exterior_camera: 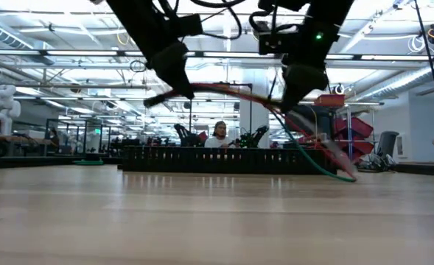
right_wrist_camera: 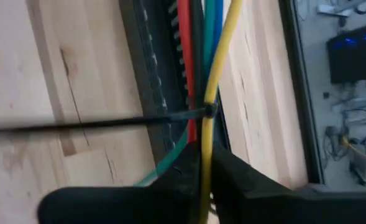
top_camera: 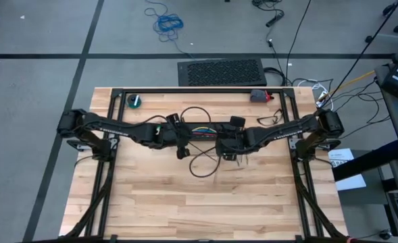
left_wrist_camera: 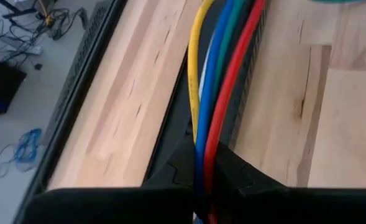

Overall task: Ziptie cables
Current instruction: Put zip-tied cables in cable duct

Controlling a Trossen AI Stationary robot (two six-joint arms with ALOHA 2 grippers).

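Observation:
The cables (top_camera: 202, 129), a bundle of yellow, blue, green and red wires, stretch between my two grippers at the table's middle. They are above the black slotted duct (left_wrist_camera: 251, 68), which lies on the table. My left gripper (left_wrist_camera: 204, 149) is shut on one end of the bundle and my right gripper (right_wrist_camera: 204, 146) on the other. A thin black ziptie (right_wrist_camera: 209, 112) is looped around the bundle just ahead of the right fingers, and its long tail (right_wrist_camera: 77, 123) sticks out sideways. In the low view the bundle (exterior_camera: 231, 92) hangs above the table. My left gripper pinches the bundle's left end (left_wrist_camera: 206, 140) between its two fingers, slanting down from the table's left, fingers along the wires. The wires run on ahead, clear of the table. My right gripper pinches the bundle's right end (right_wrist_camera: 205, 134) between its two fingers, just behind the ziptie loop, slanting down from the table's right. A green wire end (exterior_camera: 334, 173) droops below this gripper.
Dark loops of the arms' own cables hang above the wood (top_camera: 202, 165) near the grippers. A green tape roll (top_camera: 135, 101) sits at the far left and a grey-and-red object (top_camera: 259, 96) at the far right. A black frame rail (top_camera: 199, 90) runs along the far edge.

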